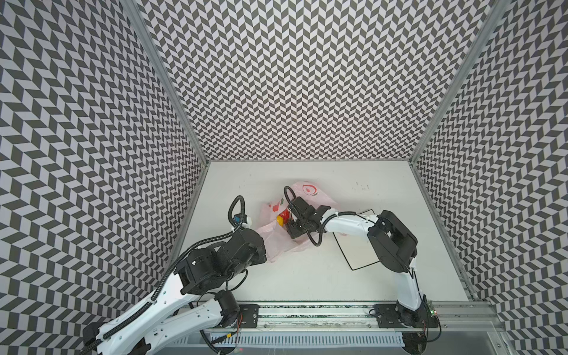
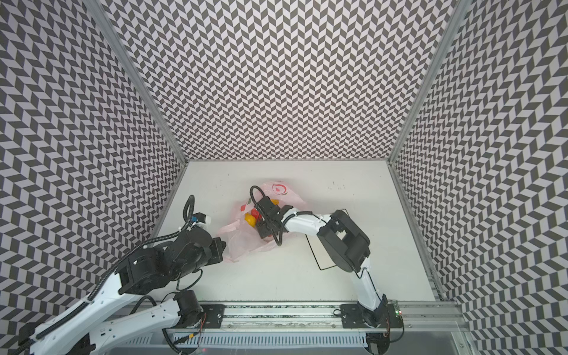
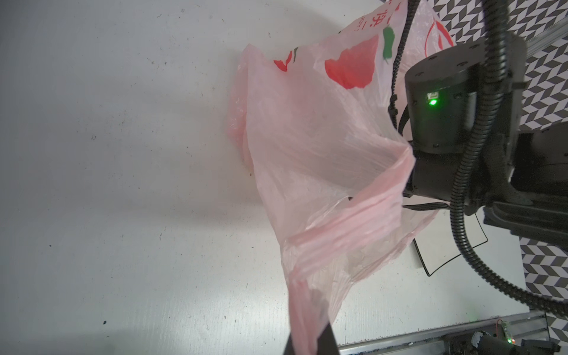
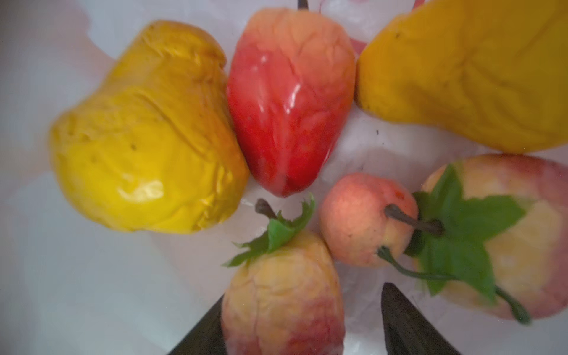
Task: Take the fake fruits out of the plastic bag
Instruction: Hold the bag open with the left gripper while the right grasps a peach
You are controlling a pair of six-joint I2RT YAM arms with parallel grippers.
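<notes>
The left gripper [image 3: 307,338] is clamped on the plastic bag [image 3: 307,138], lifting one side off the desk [image 1: 307,276] so the mouth gapes. The right gripper [image 4: 302,295] reaches inside, jaws wide astride a pale strawberry [image 4: 282,301] among the fake fruits [image 4: 292,101], all lying in the bag.

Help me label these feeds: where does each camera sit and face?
Both top views: high in front, looking down on the table; left arm and right arm show.
Left wrist: on the left arm, facing the bag in the shut left gripper; right arm shows.
Right wrist: on the right arm, close over the fruits; open right gripper shows.
Shared: bag, in top and left wrist views.
</notes>
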